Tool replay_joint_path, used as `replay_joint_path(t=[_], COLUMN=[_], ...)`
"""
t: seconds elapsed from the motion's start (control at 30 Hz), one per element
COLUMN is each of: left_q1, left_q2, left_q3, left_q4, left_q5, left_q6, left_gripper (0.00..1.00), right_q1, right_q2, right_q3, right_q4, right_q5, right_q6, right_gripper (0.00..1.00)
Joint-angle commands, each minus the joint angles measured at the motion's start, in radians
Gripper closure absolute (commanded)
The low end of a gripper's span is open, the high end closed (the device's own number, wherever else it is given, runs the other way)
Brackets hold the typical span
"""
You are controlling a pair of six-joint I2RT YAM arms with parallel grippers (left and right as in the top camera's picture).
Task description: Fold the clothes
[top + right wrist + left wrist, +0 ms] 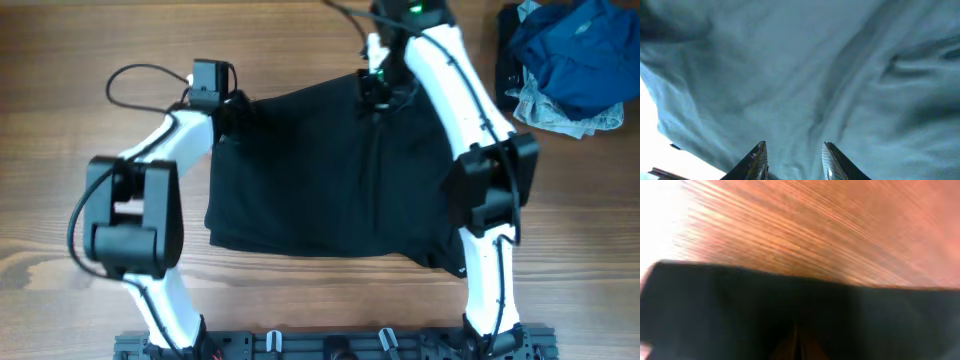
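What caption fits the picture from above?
The left gripper and right gripper at the far edge of a black garment on a wooden table, blue clothes nearby.

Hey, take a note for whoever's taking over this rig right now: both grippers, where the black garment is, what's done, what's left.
Left gripper: jaws shut, apparently on the far-left corner of the garment.
Right gripper: jaws open over the garment's far edge, holding nothing.
Garment: spread mid-table, roughly rectangular, wrinkled.
Done: laid out; cannot tell whether any fold has been made.
Left: fold it and smooth it flat.
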Motion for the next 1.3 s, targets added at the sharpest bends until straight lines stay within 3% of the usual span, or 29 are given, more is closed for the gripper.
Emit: replay_joint_path(t=[0.0, 0.43, 0.63, 0.93, 1.27], left_q1=[-0.005, -0.002, -0.003, -0.006, -0.011], left_q2=[0.092, 0.168, 0.071, -0.003, 0.098], left_q3=[0.129, 0.143, 0.163, 0.163, 0.162], left_q4=[-0.052, -0.069, -0.091, -0.269, -0.244], left_q5=[0.022, -0.037, -0.042, 0.001, 0.034], left_q6=[0.04, 0.065, 0.092, 0.091, 0.088], left_gripper=[0.96, 0.96, 0.96, 0.96, 0.96], right_q1=[0.037, 0.044, 0.044, 0.044, 0.044], right_q2=[-0.01, -0.009, -0.005, -0.005, -0.005], right_q3=[0.006, -0.012, -0.017, -0.241, -0.274], right_q4=[-0.02, -0.048, -0.021, 0.109, 0.12], right_q5=[0.078, 0.079, 0.101, 0.114, 0.11], right_q6=[0.052, 0.055, 0.052, 0.053, 0.052], right_gripper=[0.64, 0.63, 0.59, 0.54, 0.55])
